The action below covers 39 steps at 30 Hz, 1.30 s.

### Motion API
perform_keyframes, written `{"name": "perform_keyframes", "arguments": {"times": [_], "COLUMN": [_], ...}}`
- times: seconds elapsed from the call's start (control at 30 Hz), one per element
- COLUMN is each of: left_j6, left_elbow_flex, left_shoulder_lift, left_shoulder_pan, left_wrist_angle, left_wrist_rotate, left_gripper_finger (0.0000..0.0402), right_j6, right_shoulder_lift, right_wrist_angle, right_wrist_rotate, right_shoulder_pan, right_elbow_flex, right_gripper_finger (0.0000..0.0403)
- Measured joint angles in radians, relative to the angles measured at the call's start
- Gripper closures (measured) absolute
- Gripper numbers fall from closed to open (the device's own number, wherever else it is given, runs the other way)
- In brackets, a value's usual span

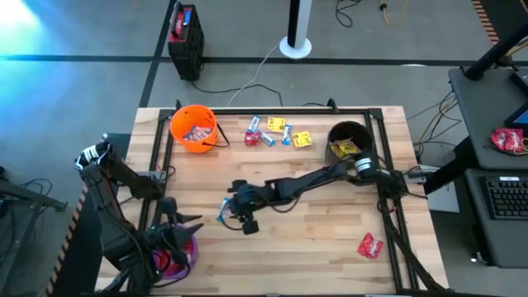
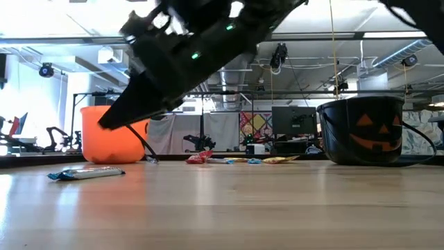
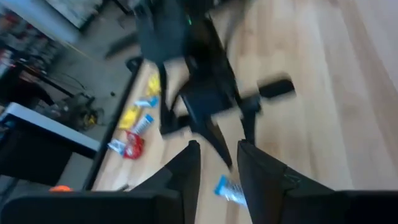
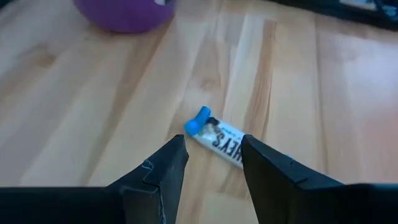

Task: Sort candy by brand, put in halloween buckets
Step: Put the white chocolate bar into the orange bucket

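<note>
My right gripper (image 4: pixel 212 144) is open and hangs just above a blue-and-white candy (image 4: pixel 221 142) lying flat on the table; in the low view its fingers (image 2: pixel 114 119) are clear of that candy (image 2: pixel 87 173). In the high view the right gripper (image 1: pixel 233 210) reaches to the table's middle. My left gripper (image 3: pixel 217 144) is open over the purple bucket (image 1: pixel 177 257) at the near left corner. The orange bucket (image 1: pixel 194 128) and the black bucket (image 1: pixel 349 140) stand at the far side and hold packets. Loose candies (image 1: pixel 276 132) lie between them.
A single red packet (image 1: pixel 370 244) lies near the table's near right corner. A black frame rail (image 1: pixel 272 110) runs along the far edge. Bare wood lies between the candy pile and the near edge. A larger red bag (image 1: pixel 507 139) sits on a side desk.
</note>
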Motion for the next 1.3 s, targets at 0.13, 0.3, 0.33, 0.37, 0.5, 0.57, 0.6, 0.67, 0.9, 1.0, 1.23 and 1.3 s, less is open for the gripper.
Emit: {"name": "perform_keyframes", "arguments": {"times": [0.13, 0.3, 0.33, 0.37, 0.5, 0.57, 0.6, 0.67, 0.9, 1.0, 1.23, 1.3], "left_j6": [-0.017, -0.015, -0.016, -0.015, -0.015, -0.015, -0.015, -0.015, -0.015, -0.014, -0.006, -0.009], "left_elbow_flex": [-0.029, -0.041, -0.041, -0.041, -0.035, -0.035, -0.035, -0.035, -0.035, -0.035, -0.035, -0.035], "left_shoulder_lift": [-0.030, -0.055, -0.057, -0.058, -0.056, -0.054, -0.054, -0.054, -0.054, -0.054, -0.054, -0.054], "left_shoulder_pan": [0.000, 0.000, 0.000, 0.000, 0.000, 0.001, 0.001, 0.001, 0.001, 0.001, 0.001, 0.001], "left_wrist_angle": [0.004, 0.008, 0.009, 0.010, 0.019, 0.028, 0.035, 0.041, 0.047, 0.049, 0.049, 0.050], "left_wrist_rotate": [-0.080, -0.118, -0.120, -0.120, -0.120, -0.120, -0.120, -0.120, -0.121, -0.147, -0.173, -0.173], "left_gripper_finger": [0.0321, 0.0322, 0.0322, 0.0322, 0.0322, 0.0322, 0.0322, 0.0322, 0.0322, 0.0322, 0.0322, 0.0322], "right_j6": [-0.046, -0.113, -0.141, -0.178, -0.260, -0.282, -0.288, -0.284, -0.201, -0.152, -0.122, -0.120], "right_shoulder_lift": [0.088, 0.191, 0.209, 0.226, 0.276, 0.282, 0.282, 0.283, 0.283, 0.284, 0.284, 0.284], "right_wrist_angle": [-0.102, -0.262, -0.282, -0.305, -0.366, -0.388, -0.390, -0.390, -0.479, -0.514, -0.558, -0.558], "right_wrist_rotate": [-0.022, -0.022, -0.020, -0.018, -0.018, -0.013, -0.014, -0.015, -0.069, -0.157, -0.196, -0.175], "right_shoulder_pan": [-0.010, -0.022, -0.024, -0.026, -0.033, -0.039, -0.043, -0.053, -0.091, -0.102, -0.095, -0.088], "right_elbow_flex": [0.141, 0.326, 0.354, 0.375, 0.438, 0.458, 0.461, 0.463, 0.462, 0.455, 0.453, 0.450], "right_gripper_finger": [0.0244, 0.0205, 0.0198, 0.0191, 0.0174, 0.0171, 0.0170, 0.0170, 0.0175, 0.0183, 0.0223, 0.0246]}}
